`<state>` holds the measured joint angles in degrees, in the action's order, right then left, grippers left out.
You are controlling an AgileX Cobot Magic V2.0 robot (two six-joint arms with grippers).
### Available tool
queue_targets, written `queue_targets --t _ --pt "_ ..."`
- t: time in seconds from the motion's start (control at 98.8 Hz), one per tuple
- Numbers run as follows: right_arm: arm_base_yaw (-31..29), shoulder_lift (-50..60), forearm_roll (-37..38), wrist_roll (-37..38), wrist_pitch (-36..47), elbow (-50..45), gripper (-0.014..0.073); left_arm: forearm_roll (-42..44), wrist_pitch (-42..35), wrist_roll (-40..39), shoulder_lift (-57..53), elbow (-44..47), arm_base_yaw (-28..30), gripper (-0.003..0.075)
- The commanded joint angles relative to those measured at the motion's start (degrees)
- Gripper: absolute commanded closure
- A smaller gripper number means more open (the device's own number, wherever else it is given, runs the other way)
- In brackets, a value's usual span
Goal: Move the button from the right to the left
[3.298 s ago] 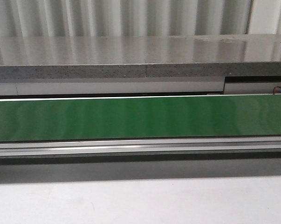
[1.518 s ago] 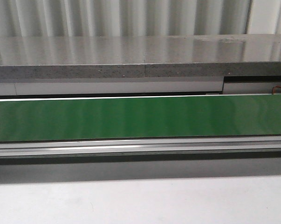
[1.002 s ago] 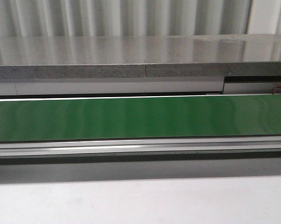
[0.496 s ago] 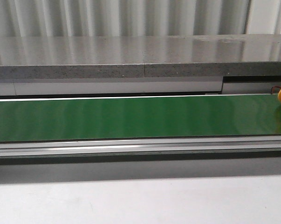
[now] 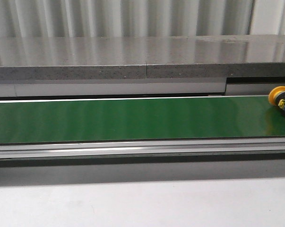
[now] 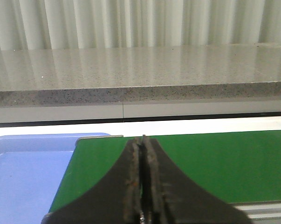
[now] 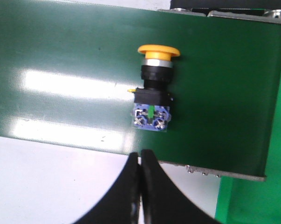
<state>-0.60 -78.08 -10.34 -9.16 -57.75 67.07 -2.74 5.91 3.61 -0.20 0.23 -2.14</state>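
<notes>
The button [image 5: 280, 97] was seen lying on its side on the green belt [image 5: 133, 118], at the right edge of the front frame. Left gripper [image 6: 141, 154] and right gripper [image 7: 140, 161] fingers were pressed together, nothing held

the button [image 5: 280, 98] [image 7: 154, 87] lies on its side at the green belt's [image 5: 133, 118] far right end — yellow cap, black collar, blue base.
</notes>
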Motion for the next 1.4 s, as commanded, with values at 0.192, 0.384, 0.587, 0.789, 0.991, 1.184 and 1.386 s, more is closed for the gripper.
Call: queue_targets --t 0.192,0.384,0.587,0.789,0.991,1.184,1.386 --pt "-0.1 13.0 0.2 -2.4 7.7 -6.2 0.0661 -0.4 -4.3 -0.4 -1.9 2.2 0.0 0.0741" --pt "-0.1 22.7 0.2 -4.0 13.9 -13.3 0.0661 -0.4 -4.3 -0.4 -1.9 2.2 0.0 0.0741" --pt "-0.1 33.0 0.2 -4.0 20.7 -21.6 0.0661 -0.4 -4.3 -0.4 -1.9 2.2 0.0 0.0741" --pt "-0.1 44.3 0.1 -4.0 26.2 -29.4 0.0661 -0.4 -4.3 -0.4 -1.9 2.2 0.0 0.0741" --pt "-0.1 54.4 0.1 -4.0 27.1 -35.3 0.0661 -0.4 -4.3 -0.4 -1.9 2.2 0.0 0.0741" --pt "-0.1 62.3 0.1 -4.0 27.4 -39.1 0.0661 -0.4 -4.3 -0.4 -1.9 2.2 0.0 0.0741" --pt "-0.1 67.3 0.1 -4.0 28.3 -41.5 0.0661 -0.4 -4.3 -0.4 -1.9 2.2 0.0 0.0741"
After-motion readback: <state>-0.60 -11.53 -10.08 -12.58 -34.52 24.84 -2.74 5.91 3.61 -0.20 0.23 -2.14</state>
